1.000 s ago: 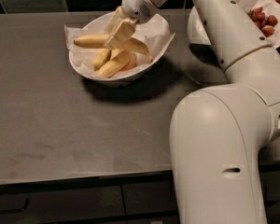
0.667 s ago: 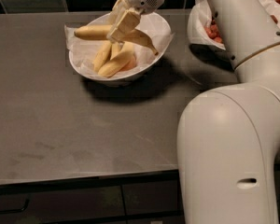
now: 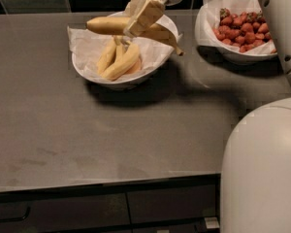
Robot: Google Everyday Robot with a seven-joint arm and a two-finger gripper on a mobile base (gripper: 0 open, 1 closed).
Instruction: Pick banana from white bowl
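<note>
The long, curved yellow banana with a dark tip at its right end hangs lifted above the white bowl, which is lined with crinkled white paper. My gripper reaches down from the top of the view and is shut on the banana near its middle. Shorter, stubbier bananas still lie inside the bowl below it.
A second paper-lined bowl of red strawberries stands at the back right. My white arm and base fill the right side of the view. The grey countertop ends at a front edge with dark drawers below.
The gripper has risen with the long banana, lifting it out of the bowl to above the rim. The arm has shifted right and up.
</note>
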